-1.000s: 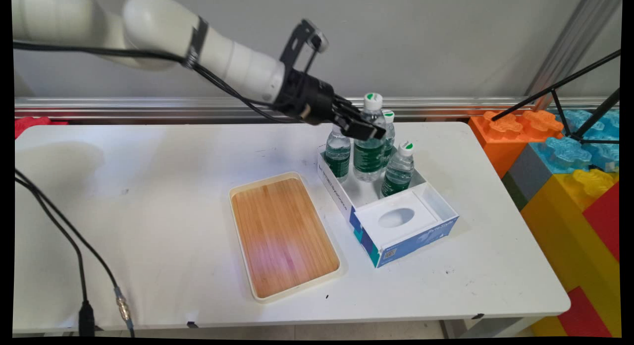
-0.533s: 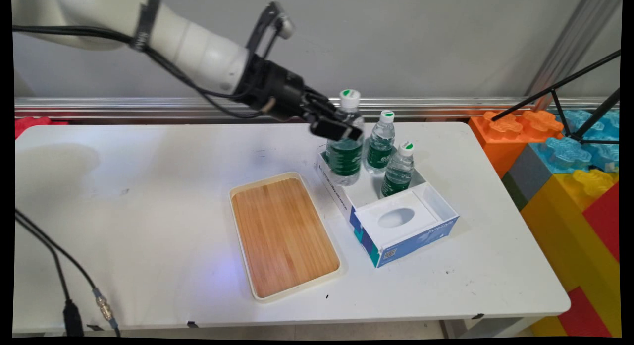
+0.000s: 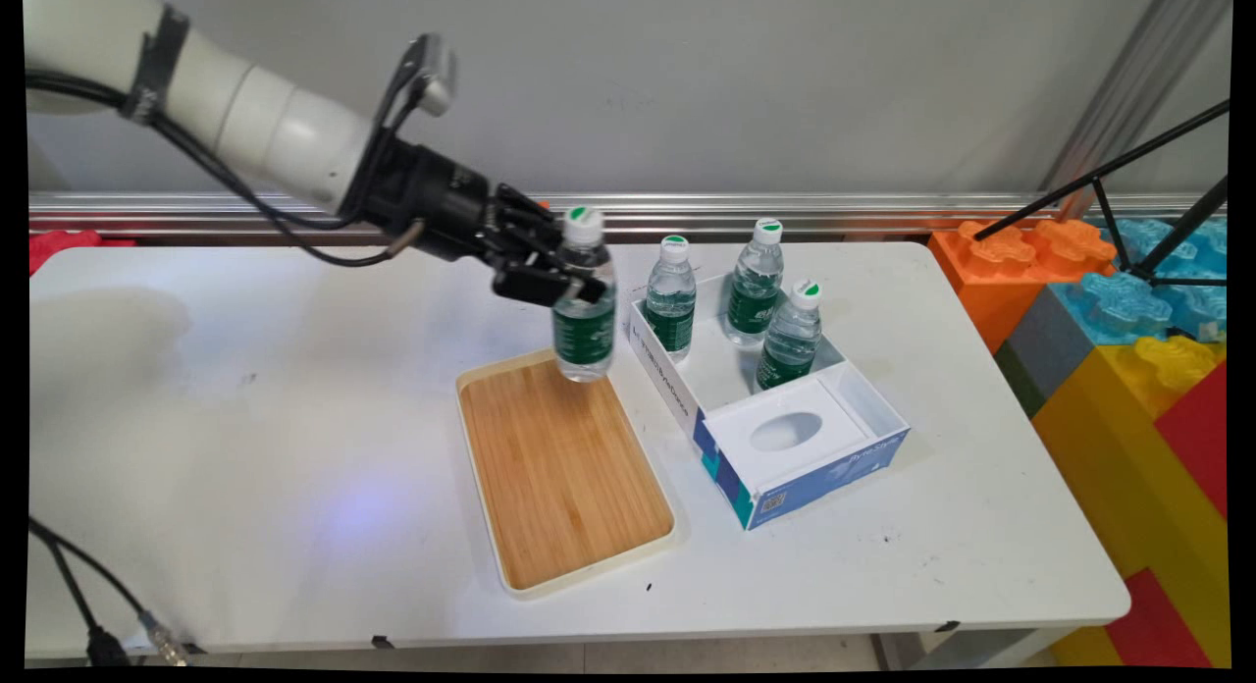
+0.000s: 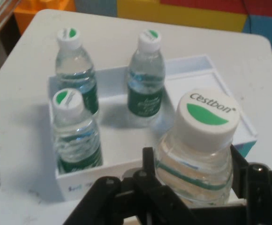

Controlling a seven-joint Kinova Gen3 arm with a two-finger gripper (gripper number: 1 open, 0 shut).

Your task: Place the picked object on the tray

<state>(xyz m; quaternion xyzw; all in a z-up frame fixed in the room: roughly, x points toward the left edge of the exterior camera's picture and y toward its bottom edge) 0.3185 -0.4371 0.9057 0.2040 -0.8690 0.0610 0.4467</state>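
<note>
So your black two-finger pincer is clamped on a clear plastic water bottle with a green label and a white cap, gripping it just under the cap, one finger on each side of the neck. You can see it close up in the hand view too, where the held bottle sits between the fingers and the cap reads Cestbon.

That bottle is up in the air, upright, hanging over the far end of the cream-rimmed bamboo tray; its base isn't touching the wood. The tray lies flat on your white desk and has nothing on it.

Just to the tray's right is an open white cardboard box with blue sides. Three more bottles of the same kind stand upright in its far half: one at the left corner, one at the back, one toward the right. Its near half holds a white insert with an oval cut-out.

Off the desk's right end you've got a stack of big toy bricks in orange, blue, yellow and red, with a black tripod standing over them.
</note>
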